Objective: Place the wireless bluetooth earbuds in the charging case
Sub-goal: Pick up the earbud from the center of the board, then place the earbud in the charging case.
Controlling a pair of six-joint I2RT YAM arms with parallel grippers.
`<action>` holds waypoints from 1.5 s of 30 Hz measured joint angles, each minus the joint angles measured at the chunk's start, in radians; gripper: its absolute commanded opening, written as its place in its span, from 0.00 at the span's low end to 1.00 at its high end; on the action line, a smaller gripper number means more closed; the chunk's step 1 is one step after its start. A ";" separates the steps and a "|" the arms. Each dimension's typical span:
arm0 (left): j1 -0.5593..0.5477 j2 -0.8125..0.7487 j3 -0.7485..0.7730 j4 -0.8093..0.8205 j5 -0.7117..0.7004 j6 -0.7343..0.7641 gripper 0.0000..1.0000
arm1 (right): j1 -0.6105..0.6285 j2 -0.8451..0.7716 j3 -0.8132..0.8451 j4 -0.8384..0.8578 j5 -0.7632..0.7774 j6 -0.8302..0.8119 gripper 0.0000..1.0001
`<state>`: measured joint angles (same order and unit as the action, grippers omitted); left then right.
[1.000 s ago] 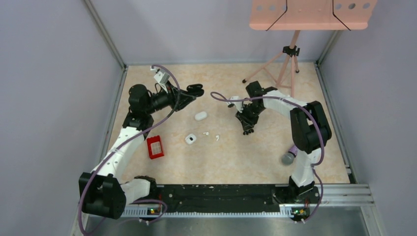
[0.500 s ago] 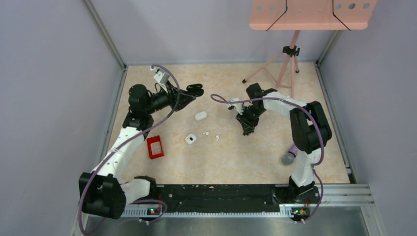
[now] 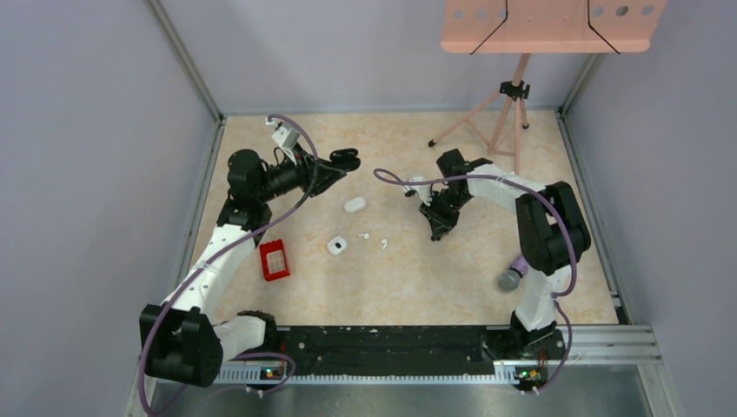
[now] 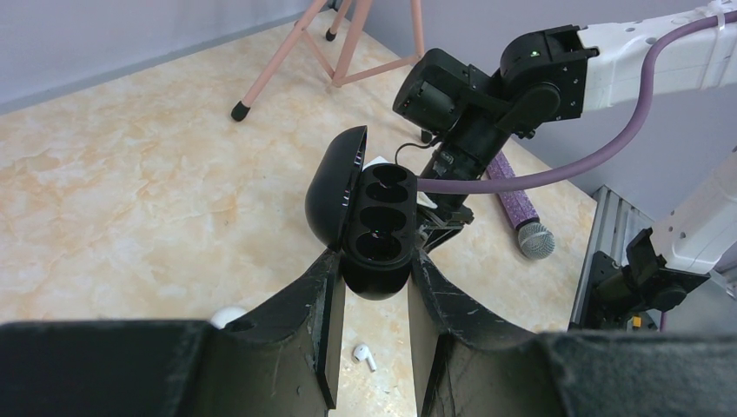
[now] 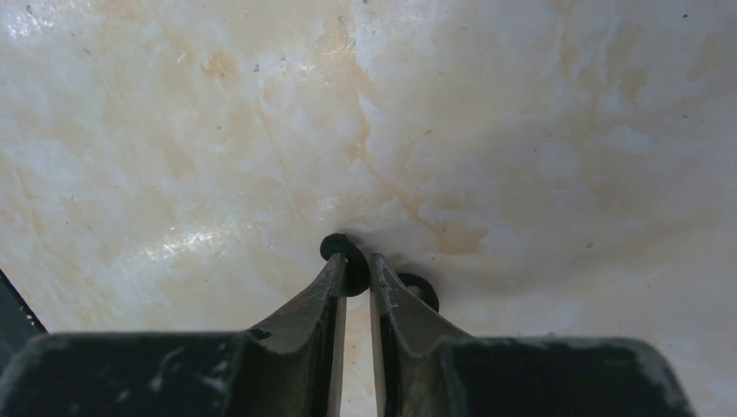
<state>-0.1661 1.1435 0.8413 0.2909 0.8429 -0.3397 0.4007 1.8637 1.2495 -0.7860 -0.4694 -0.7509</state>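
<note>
From above, what lies under the right jaws is hidden; in the wrist view a black earbud (image 5: pixel 346 261) is pinched between their nearly closed tips on the surface (image 5: pixel 521 130), with a second black earbud (image 5: pixel 423 291) half covered beside them. The open black charging case (image 4: pixel 374 217) is clamped in the left jaws, near the middle. The right jaws are found narrower than a second ago.
</note>
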 measured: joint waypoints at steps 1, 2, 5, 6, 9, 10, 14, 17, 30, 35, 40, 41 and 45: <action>0.000 0.000 0.000 0.000 0.000 0.000 0.00 | 0.000 0.000 0.000 -0.001 -0.003 0.000 0.09; 0.000 0.000 0.000 0.000 0.000 -0.002 0.00 | 0.000 -0.001 0.000 -0.001 -0.004 0.000 0.06; 0.000 0.000 0.000 0.000 0.000 -0.003 0.00 | 0.000 -0.004 0.000 -0.003 -0.008 0.000 0.00; 0.000 0.000 0.000 0.001 0.000 -0.003 0.00 | 0.000 -0.005 0.000 -0.006 -0.010 0.000 0.00; 0.000 0.000 0.000 0.001 0.000 -0.003 0.00 | -0.002 -0.013 0.001 -0.020 -0.014 0.000 0.00; 0.000 0.000 0.000 0.001 0.000 -0.003 0.00 | -0.002 -0.020 0.001 -0.026 -0.018 0.000 0.00; 0.000 0.011 0.000 0.012 0.004 -0.003 0.00 | -0.003 -0.099 0.009 -0.066 -0.042 -0.001 0.00; 0.000 0.029 0.000 0.024 0.014 -0.003 0.00 | -0.003 -0.205 0.047 -0.106 -0.085 -0.007 0.00; -0.074 0.109 0.003 0.124 0.159 0.000 0.00 | 0.185 -0.351 0.655 -0.143 -0.194 0.102 0.00; -0.098 0.109 0.008 0.153 0.203 0.028 0.00 | 0.253 -0.249 0.791 -0.140 -0.185 0.161 0.00; -0.106 0.109 0.008 0.168 0.220 0.047 0.00 | 0.291 -0.177 0.802 -0.153 -0.175 0.186 0.00; -0.108 0.109 0.008 0.172 0.221 0.048 0.00 | 0.298 -0.171 0.802 -0.158 -0.175 0.187 0.00; -0.113 0.109 0.008 0.182 0.223 0.051 0.00 | 0.319 -0.161 0.802 -0.168 -0.176 0.187 0.00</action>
<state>-0.2787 1.2522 0.8494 0.4728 1.0660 -0.2886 0.7200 1.7027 2.0518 -0.9539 -0.6456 -0.5636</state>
